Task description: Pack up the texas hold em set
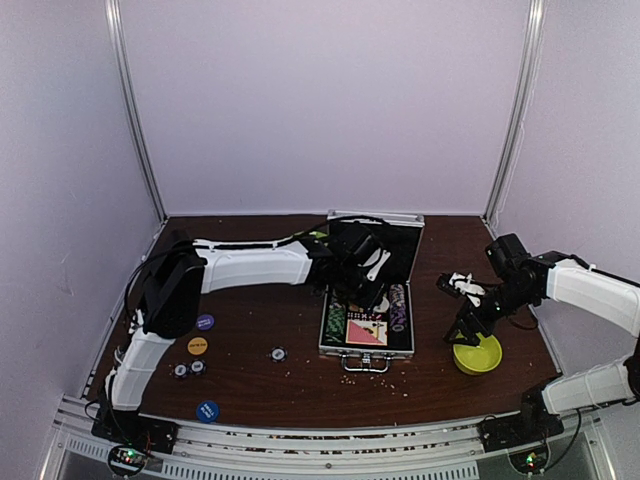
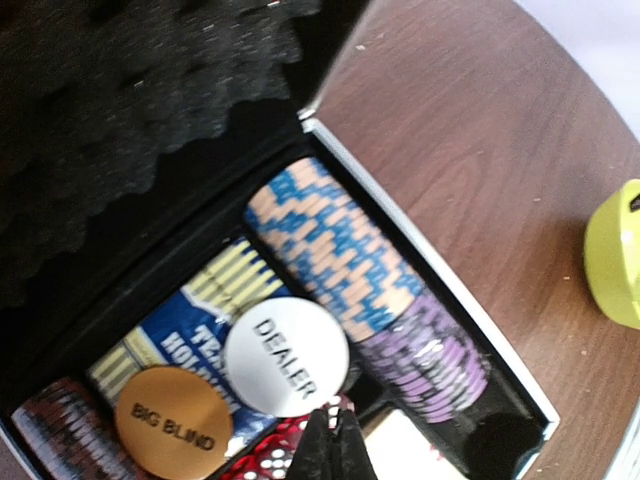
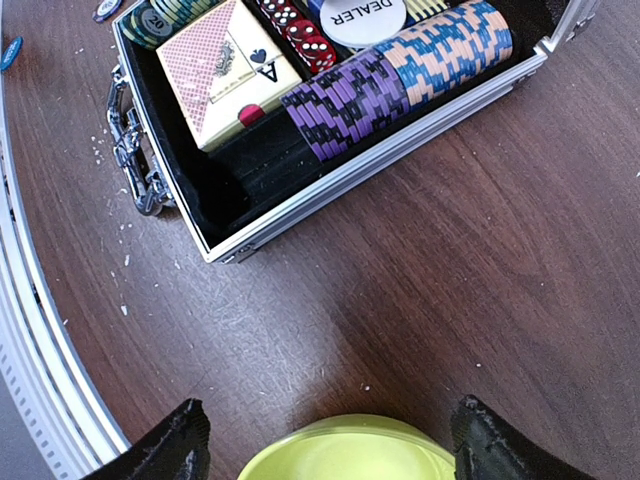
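Note:
The silver case [image 1: 366, 353] lies open mid-table, its foam-lined lid [image 2: 120, 100] raised. Inside are a row of blue and purple chips [image 2: 330, 250], a blue card deck [image 2: 190, 330], red dice [image 2: 265, 465], a white DEALER disc [image 2: 286, 356] and an orange BIG BLIND disc [image 2: 173, 423]. My left gripper [image 2: 333, 420] is shut, tips just above the dice beside the DEALER disc [image 3: 362, 18], holding nothing that I can see. On the table to the left lie a purple disc [image 1: 205, 322], an orange disc [image 1: 198, 346], a blue disc [image 1: 207, 410] and loose chips [image 1: 181, 371]. My right gripper [image 3: 330, 425] hangs open and empty.
A yellow-green bowl [image 3: 350, 450] sits right of the case, directly under the right gripper [image 1: 468, 335]. The case handle [image 3: 130, 150] faces the near edge. One more chip [image 1: 278, 353] lies left of the case. White walls close off the back and both sides.

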Available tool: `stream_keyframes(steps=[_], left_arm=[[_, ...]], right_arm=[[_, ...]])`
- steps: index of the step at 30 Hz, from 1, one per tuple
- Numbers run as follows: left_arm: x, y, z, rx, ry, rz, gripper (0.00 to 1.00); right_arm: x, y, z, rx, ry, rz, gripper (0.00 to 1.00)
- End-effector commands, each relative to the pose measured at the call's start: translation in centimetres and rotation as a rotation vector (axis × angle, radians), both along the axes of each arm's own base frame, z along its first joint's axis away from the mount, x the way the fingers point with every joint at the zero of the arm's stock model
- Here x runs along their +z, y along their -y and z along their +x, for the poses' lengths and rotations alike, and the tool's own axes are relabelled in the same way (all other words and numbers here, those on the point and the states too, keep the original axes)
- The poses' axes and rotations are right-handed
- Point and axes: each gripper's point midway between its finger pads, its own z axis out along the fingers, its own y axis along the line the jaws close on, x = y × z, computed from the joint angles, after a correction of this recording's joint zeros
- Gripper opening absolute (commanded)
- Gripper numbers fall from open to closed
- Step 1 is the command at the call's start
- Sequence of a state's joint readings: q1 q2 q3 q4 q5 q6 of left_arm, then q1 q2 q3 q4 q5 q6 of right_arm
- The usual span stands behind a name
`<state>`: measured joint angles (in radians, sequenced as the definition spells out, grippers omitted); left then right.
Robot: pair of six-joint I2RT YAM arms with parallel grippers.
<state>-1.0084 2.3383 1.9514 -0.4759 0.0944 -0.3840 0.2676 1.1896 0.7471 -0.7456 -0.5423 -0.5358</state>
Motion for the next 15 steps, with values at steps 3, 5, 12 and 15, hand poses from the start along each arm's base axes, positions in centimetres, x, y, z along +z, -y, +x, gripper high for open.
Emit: stream_keyframes(steps=[3,5,12,15], left_arm=[[-0.9,2.1,-1.3,-0.064,-0.05,-0.063,0.0],[-1.4,2.3,-1.3,-0.065,-0.059,-0.062,0.0],[-2.6,2.5,-1.1,-0.057,-0.07,-0.047,0.0],[-3.1,2.3,-0.6,-0.035,-0.057,-0.029,0.0]], right_arm=[[0.5,0.0,0.3,-0.002,0.004,0.004,0.84],[0.4,0.0,0.3,-0.002,0.003,0.003,0.84],[0.3,0.0,0.3,-0.001,0.0,0.0,0.84],[0.3,0.0,0.3,-0.002,-0.003,0.0,0.84]])
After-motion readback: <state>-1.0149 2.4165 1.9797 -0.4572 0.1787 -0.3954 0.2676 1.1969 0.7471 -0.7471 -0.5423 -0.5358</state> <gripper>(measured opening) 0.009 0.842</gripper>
